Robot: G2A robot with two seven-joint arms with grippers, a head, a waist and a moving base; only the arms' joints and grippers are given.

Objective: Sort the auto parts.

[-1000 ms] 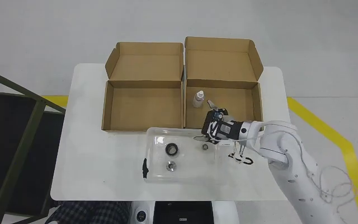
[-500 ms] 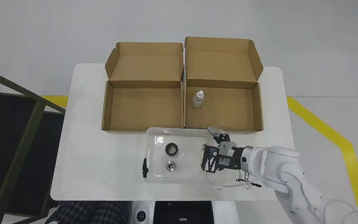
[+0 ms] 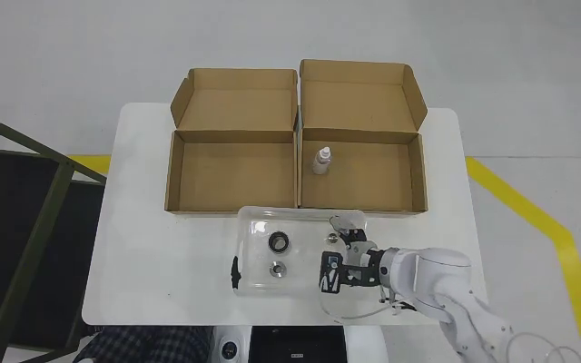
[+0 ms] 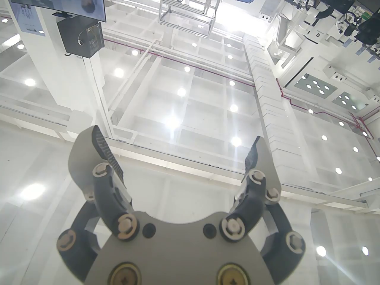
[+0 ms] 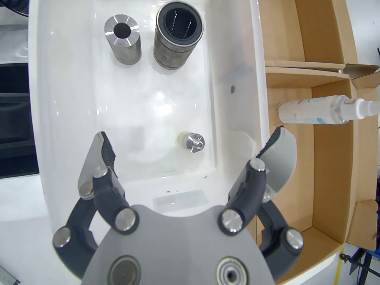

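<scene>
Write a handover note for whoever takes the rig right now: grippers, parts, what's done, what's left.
Left gripper: open, holding nothing, pointed up at the ceiling.
Right gripper: open, holding nothing, over the clear tray.
Tray holds three parts, all apart: bearing sleeve, steel bushing, small fitting.
Done: bottle stands in a cardboard box.
Left: the three tray parts are unsorted. The small fitting lies nearest the right gripper.

the right arm [image 3: 445, 272] wears a glossy white shell, a thin cable looped at its wrist. left gripper [image 4: 176, 139] and right gripper [image 5: 190, 140] match: grey plate, black links, round screws, ribbed black pads [image 4: 108, 155].
</scene>
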